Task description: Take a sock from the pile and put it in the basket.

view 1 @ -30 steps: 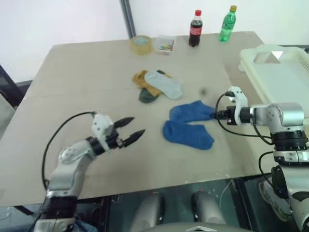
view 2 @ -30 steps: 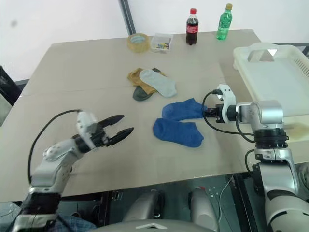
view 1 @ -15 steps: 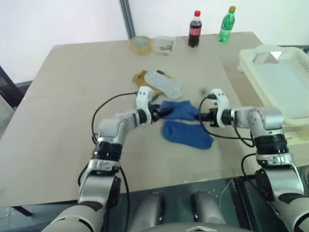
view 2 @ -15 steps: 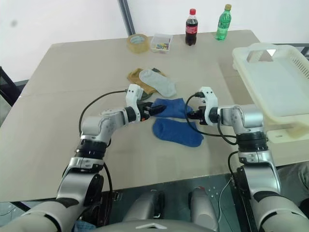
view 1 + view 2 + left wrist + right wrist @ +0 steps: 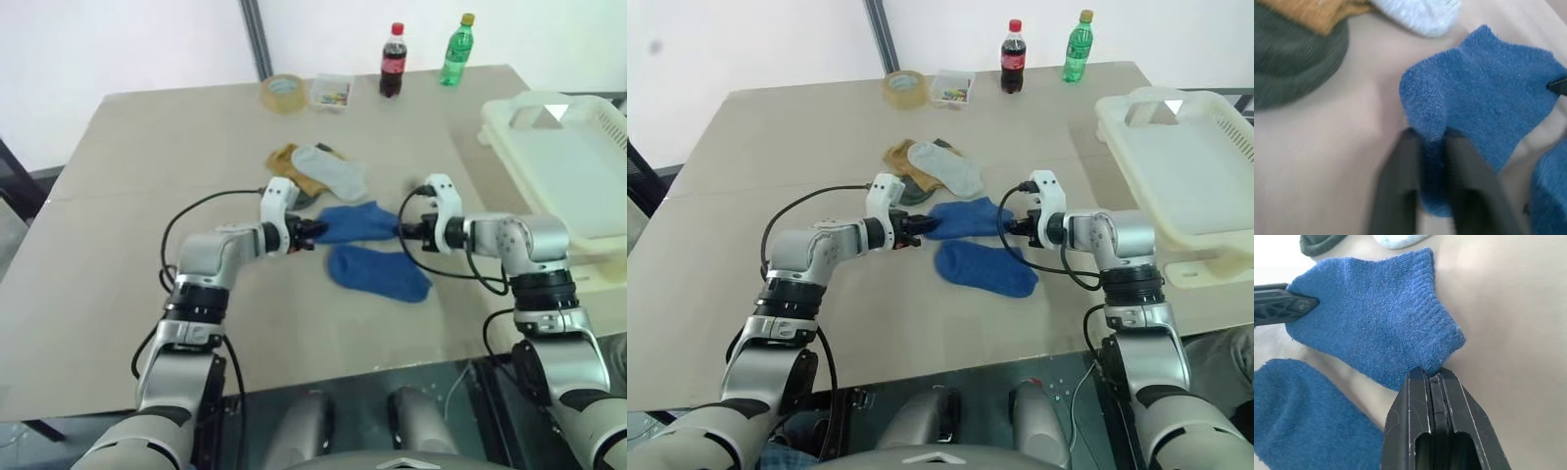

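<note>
Both claws are clamped on 1 blue sock (image 5: 358, 222) at mid-desk. The left claw (image 5: 315, 231) pinches its left end, fingers (image 5: 1400, 186) drawn together on the fabric, and the right claw (image 5: 400, 231) pinches its cuff at the right end, fingers (image 5: 1442, 431) pressed together. A second blue sock (image 5: 379, 272) lies flat just nearer. The pile (image 5: 318, 171) of mustard, grey and dark green socks sits just beyond on the desk (image 5: 147, 196). The basket (image 5: 563, 166) stands at the right edge. At the far edge are a tape roll (image 5: 282, 91), a small clear box (image 5: 332, 91), and 2 bottles (image 5: 393, 60).
</note>
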